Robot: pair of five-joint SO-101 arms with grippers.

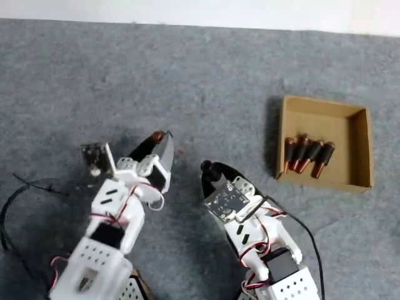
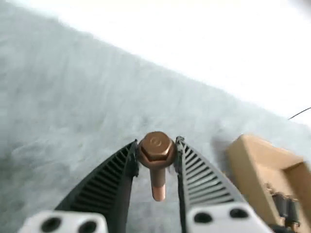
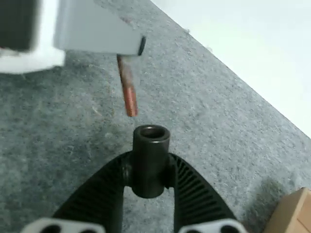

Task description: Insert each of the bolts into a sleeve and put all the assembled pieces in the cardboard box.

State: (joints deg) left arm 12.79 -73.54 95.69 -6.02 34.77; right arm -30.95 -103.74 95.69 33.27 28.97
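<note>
**Bolt and sleeve presented for mating; four pieces boxed**

I find the left end effector point(image 2: 155, 145) pinching a copper bolt point(image 2: 156, 151) by its hex head. The jaws are parted only by the head's width, and the shank hangs free between them. I judge this grip deliberate, since it leaves the whole shank bare for entry.

The right end effector point(image 3: 149, 164) is pressed onto a dark sleeve point(image 3: 151, 145) at mid-body. The open bore points away from the jaws, so nothing covers the mouth.

In the right wrist view the bolt tip sits near the sleeve mouth, apart from it and to one side of the bore, so it has not yet entered. Both parts appear lifted off the grey tabletop point(image 1: 219, 81), between the two arms and well apart from the box point(image 1: 320, 125).

The box holds four assembled pieces point(image 1: 307, 155) lying side by side.

In my judgement the step in hand is insertion, and the tip needs centring on the bore before any push, or it may catch on the rim
</note>
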